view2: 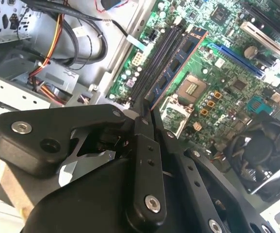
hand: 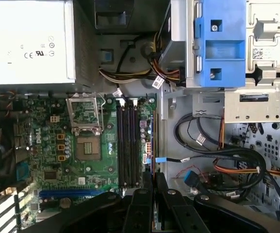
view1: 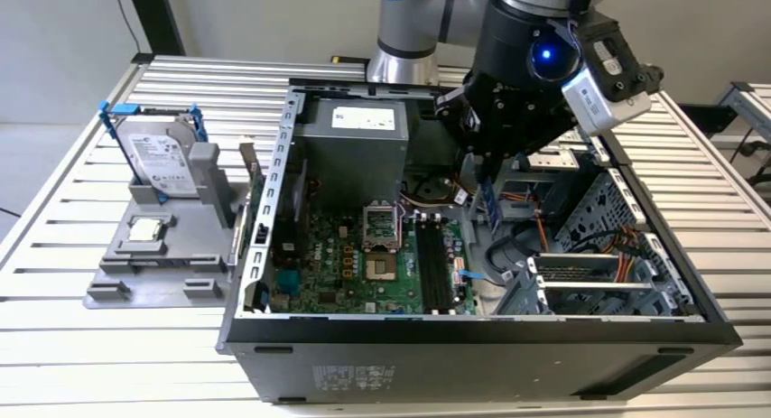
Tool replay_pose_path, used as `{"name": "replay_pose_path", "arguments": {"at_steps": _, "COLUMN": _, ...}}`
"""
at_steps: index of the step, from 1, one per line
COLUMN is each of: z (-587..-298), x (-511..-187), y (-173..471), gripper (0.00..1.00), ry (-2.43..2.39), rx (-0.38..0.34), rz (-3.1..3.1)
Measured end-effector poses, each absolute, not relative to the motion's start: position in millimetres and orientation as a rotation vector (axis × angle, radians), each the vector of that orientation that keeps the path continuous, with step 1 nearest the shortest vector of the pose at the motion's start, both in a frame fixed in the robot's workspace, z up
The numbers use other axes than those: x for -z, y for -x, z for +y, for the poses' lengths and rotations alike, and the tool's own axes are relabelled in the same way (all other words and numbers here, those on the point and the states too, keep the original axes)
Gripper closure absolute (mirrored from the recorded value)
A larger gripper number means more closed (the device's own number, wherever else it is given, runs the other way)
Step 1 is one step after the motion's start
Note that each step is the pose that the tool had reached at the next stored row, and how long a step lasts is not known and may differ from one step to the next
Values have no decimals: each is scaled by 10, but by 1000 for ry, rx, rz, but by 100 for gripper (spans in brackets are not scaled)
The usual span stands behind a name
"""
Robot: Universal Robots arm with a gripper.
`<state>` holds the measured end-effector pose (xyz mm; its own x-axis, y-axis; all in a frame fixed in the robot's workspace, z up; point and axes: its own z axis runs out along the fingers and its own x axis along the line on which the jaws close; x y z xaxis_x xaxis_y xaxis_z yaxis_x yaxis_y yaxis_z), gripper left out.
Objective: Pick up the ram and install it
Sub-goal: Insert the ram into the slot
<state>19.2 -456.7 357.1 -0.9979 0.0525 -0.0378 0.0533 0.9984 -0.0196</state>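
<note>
Black claw (view2: 147, 115) pinched shut on one end of the ram (view2: 177, 64). Stick held on edge above the green board (view2: 227, 58), close beside the memory slots (view2: 155, 60). All inside the open computer case (view1: 482, 355), mid-worktop (view1: 72, 346).

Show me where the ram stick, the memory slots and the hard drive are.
ram stick (view2: 177, 65), second wrist view, on its blue label strip.
memory slots (hand: 128, 145), first wrist view, middle of a black slot.
hard drive (view1: 161, 156), exterior view, its silver face.
</note>
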Motion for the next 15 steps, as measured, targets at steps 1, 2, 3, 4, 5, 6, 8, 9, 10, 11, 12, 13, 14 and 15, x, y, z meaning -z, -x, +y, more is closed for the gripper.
{"name": "replay_pose_path", "arguments": {"at_steps": 1, "z": -4567, "x": -3557, "y": -194, "gripper": 100, "ry": -82, "rx": 37, "rz": 3103}}
{"name": "replay_pose_path", "arguments": {"at_steps": 2, "z": -4567, "x": -3544, "y": -196, "gripper": 100, "ry": -82, "rx": 41, "rz": 3103}}
{"name": "replay_pose_path", "arguments": {"at_steps": 3, "z": -4566, "x": -3527, "y": -199, "gripper": 100, "ry": -82, "rx": 44, "rz": 3103}}
{"name": "replay_pose_path", "arguments": {"at_steps": 4, "z": -4563, "x": -3508, "y": -201, "gripper": 100, "ry": -82, "rx": 45, "rz": 3103}}
{"name": "replay_pose_path", "arguments": {"at_steps": 5, "z": -4560, "x": -3490, "y": -203, "gripper": 100, "ry": -82, "rx": 45, "rz": 3103}}
{"name": "replay_pose_path", "arguments": {"at_steps": 6, "z": -4559, "x": -3473, "y": -204, "gripper": 100, "ry": -82, "rx": 46, "rz": 3103}}
{"name": "replay_pose_path", "arguments": {"at_steps": 8, "z": -4559, "x": -3435, "y": -205, "gripper": 100, "ry": -82, "rx": 46, "rz": 3103}}
{"name": "replay_pose_path", "arguments": {"at_steps": 9, "z": -4559, "x": -3418, "y": -205, "gripper": 100, "ry": -82, "rx": 46, "rz": 3103}}
{"name": "replay_pose_path", "arguments": {"at_steps": 10, "z": -4559, "x": -3399, "y": -206, "gripper": 100, "ry": -82, "rx": 46, "rz": 3103}}
{"name": "replay_pose_path", "arguments": {"at_steps": 11, "z": -4558, "x": -3382, "y": -207, "gripper": 100, "ry": -82, "rx": 46, "rz": 3103}}
{"name": "replay_pose_path", "arguments": {"at_steps": 12, "z": -4558, "x": -3362, "y": -207, "gripper": 100, "ry": -82, "rx": 46, "rz": 3103}}
{"name": "replay_pose_path", "arguments": {"at_steps": 13, "z": -4558, "x": -3345, "y": -207, "gripper": 100, "ry": -82, "rx": 46, "rz": 3103}}
{"name": "replay_pose_path", "arguments": {"at_steps": 14, "z": -4558, "x": -3327, "y": -207, "gripper": 100, "ry": -82, "rx": 46, "rz": 3103}}
{"name": "replay_pose_path", "arguments": {"at_steps": 15, "z": -4557, "x": -3308, "y": -207, "gripper": 100, "ry": -82, "rx": 46, "rz": 3103}}
